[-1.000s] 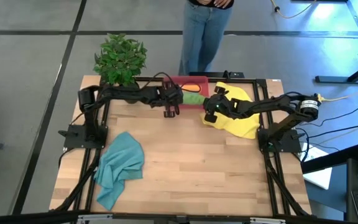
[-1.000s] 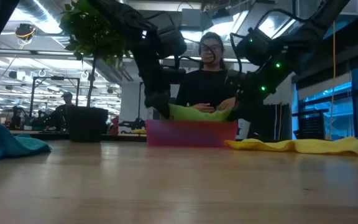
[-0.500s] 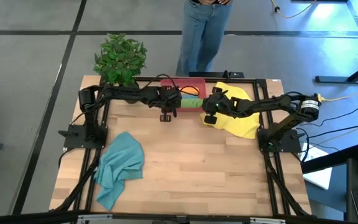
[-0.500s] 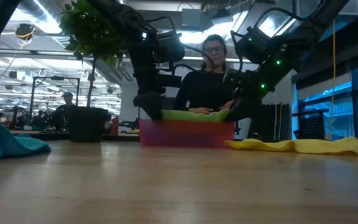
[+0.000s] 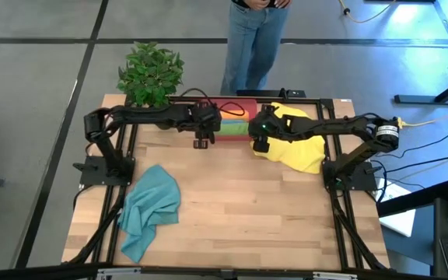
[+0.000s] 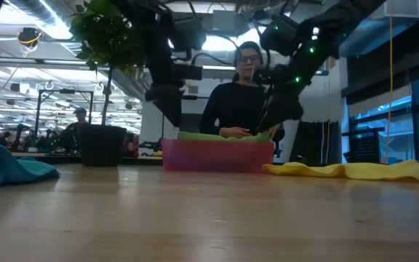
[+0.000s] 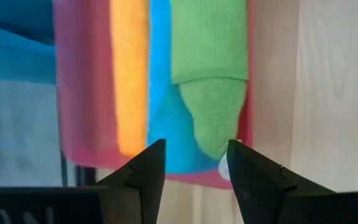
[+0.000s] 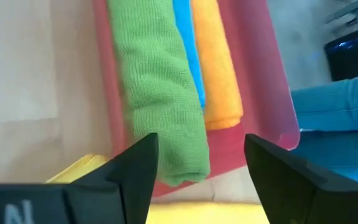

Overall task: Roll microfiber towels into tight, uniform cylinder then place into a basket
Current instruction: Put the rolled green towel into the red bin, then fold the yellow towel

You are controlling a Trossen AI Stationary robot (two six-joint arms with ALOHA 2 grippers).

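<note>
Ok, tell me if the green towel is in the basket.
In. The rolled green towel lies inside the basket beside blue and orange rolls; neither gripper holds it.

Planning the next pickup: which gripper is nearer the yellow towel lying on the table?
Right. The right gripper hangs open at the basket's end, right beside the yellow towel. The left gripper, also open, is past the basket's other end, farther off.

Both grippers let go of the green towel [image 7: 209, 93] and lifted clear

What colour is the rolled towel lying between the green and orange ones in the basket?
Bright blue towel, seen best in the left wrist view, lying in the red-pink basket.
</note>
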